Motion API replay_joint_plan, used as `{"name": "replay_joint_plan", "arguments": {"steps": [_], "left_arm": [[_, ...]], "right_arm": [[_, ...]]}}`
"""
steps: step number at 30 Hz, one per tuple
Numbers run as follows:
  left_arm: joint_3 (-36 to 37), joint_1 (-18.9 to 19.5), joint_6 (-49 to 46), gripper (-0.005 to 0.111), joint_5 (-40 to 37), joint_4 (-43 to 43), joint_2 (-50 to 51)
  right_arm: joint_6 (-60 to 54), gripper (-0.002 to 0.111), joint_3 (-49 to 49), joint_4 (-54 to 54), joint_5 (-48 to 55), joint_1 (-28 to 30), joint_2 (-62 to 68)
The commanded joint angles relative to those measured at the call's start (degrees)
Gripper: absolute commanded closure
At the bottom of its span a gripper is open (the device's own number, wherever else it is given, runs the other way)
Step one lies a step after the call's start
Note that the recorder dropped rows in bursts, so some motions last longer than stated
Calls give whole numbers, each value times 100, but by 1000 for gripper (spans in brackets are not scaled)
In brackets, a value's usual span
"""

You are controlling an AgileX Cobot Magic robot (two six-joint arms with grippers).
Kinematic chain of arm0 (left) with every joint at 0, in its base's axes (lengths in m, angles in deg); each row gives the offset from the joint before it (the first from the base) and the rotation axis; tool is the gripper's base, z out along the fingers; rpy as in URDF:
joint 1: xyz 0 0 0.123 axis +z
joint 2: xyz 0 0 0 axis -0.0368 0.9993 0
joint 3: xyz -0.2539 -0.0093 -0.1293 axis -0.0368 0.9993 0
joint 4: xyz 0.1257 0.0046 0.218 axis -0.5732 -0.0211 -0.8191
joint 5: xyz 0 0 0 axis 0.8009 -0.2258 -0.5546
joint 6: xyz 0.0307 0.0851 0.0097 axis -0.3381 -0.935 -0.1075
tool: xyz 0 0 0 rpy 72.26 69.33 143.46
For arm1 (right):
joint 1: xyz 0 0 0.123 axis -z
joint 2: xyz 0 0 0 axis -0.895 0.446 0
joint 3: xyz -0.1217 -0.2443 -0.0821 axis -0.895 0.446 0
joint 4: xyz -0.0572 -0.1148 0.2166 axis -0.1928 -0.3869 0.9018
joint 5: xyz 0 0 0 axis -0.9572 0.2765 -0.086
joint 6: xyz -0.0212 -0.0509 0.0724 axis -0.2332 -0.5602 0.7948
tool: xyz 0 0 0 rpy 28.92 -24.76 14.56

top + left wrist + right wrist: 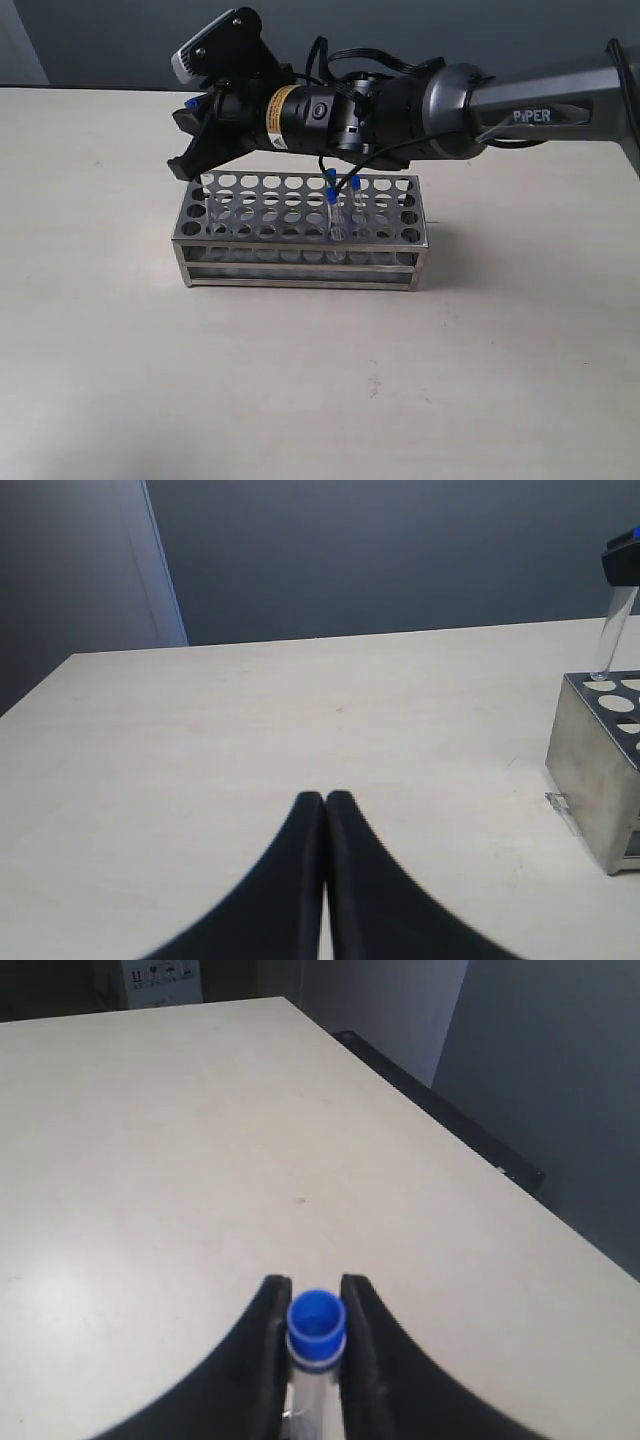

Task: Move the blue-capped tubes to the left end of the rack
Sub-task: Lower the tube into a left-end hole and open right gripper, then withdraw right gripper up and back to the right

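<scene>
Pinching blue-capped tube (pixel 316 1325) at cap with right fingers (pixel 262 1360) | likely light, slick, brittle; gentle hold near cap | tip at 9 o'clock end of rack (pixel 300 262) | left fingers (pixel 290 880) pressed together, empty

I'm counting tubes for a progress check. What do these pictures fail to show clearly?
- Right wrist view: the right gripper and the frame edge hide the lower end of its slim clear blue-capped tube.
- Exterior view: the arm covers most of that tube; its target hole cannot be told.
- Exterior view: the standing blue-capped tubes overlap; count unsure.
- Left wrist view: the shiny perforated metal rack is cut off by the frame edge.
</scene>
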Motion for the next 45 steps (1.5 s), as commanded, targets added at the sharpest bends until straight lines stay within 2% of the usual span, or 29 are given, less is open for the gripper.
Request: {"name": "replay_joint_plan", "arguments": {"steps": [1, 13, 16, 18, 21, 29, 38, 41, 45], "left_arm": [[29, -23, 21, 106, 81, 0, -21], [29, -23, 21, 106, 81, 0, -21], [29, -23, 21, 106, 81, 0, -21], [29, -23, 21, 106, 81, 0, -21], [29, -23, 21, 106, 81, 0, -21], [29, -23, 21, 106, 81, 0, -21], [29, -23, 21, 106, 81, 0, -21], [29, -23, 21, 106, 81, 0, -21], [29, -23, 21, 106, 81, 0, -21]], "right_arm": [[28, 108, -56, -57, 68, -30, -8], [330, 107, -56, -160, 325, -144, 179], [361, 96, -56, -160, 335, -144, 179], [373, 83, -56, -160, 339, -144, 179], [400, 71, -56, -160, 420, -144, 179], [414, 70, -56, -138, 924, -144, -84], [120, 70, 124, -164, 2525, 25, -1862], [120, 70, 572, -152, 2552, 203, -2401], [189, 70, 1673, 45, 1985, 550, -3051]]}}
